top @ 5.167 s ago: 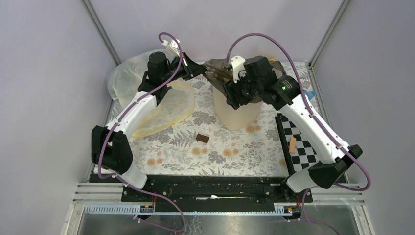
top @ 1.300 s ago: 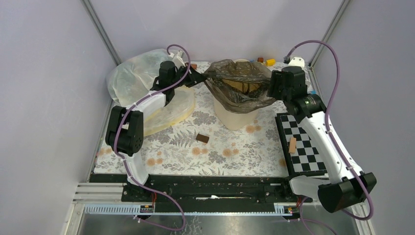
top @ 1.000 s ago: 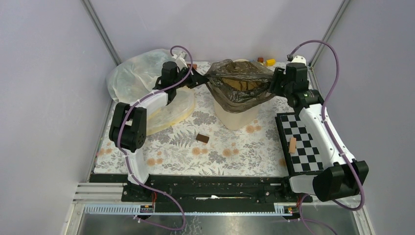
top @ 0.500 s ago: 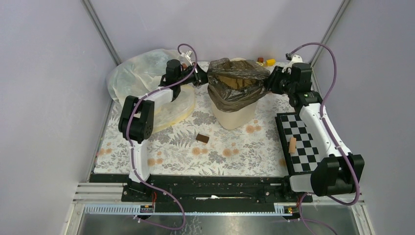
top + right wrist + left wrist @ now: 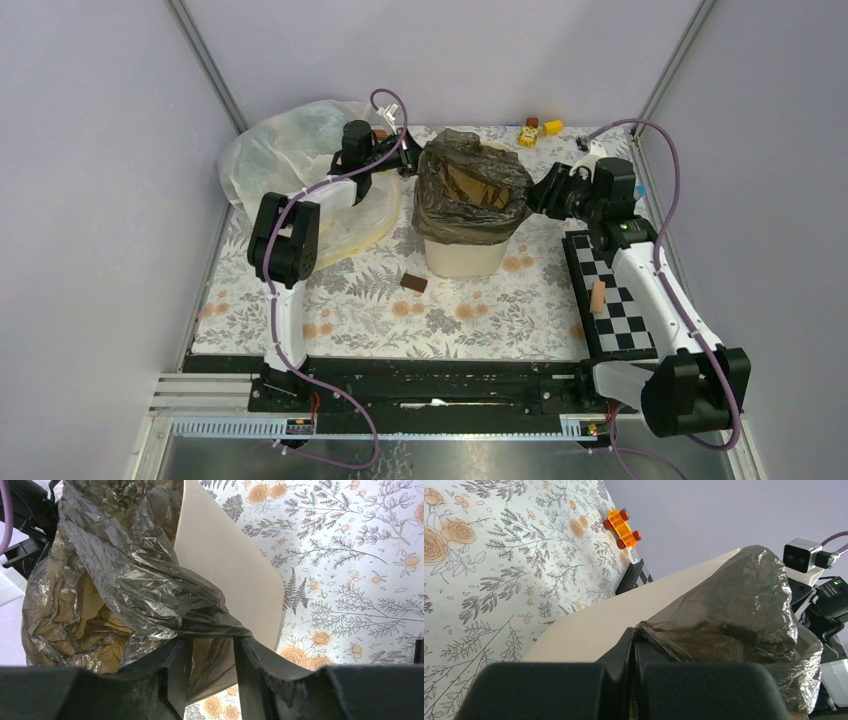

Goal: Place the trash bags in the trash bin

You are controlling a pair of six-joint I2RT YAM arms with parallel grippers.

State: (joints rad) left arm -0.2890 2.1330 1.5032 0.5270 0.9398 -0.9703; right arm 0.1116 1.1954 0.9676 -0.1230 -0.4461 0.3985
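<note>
We have the thin dark olive-brown plastic bag (image 5: 470, 188) draped over the cream-beige plastic bin (image 5: 466, 258) mouth as a liner; left gripper (image 5: 633, 635) pinches the hem at 10 o'clock, probably anchoring it; right gripper (image 5: 212, 647) at 3 o'clock, jaws apart, film loose between.

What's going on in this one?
Both arms are working the bag onto the bin. The bag sits in the bin's mouth, with its rim draped down over the outside of the upper wall. The left gripper is pinched shut on the bag's edge on its side. The right gripper has its fingers apart with a fold of bag between them; whether it grips is unclear.
</note>
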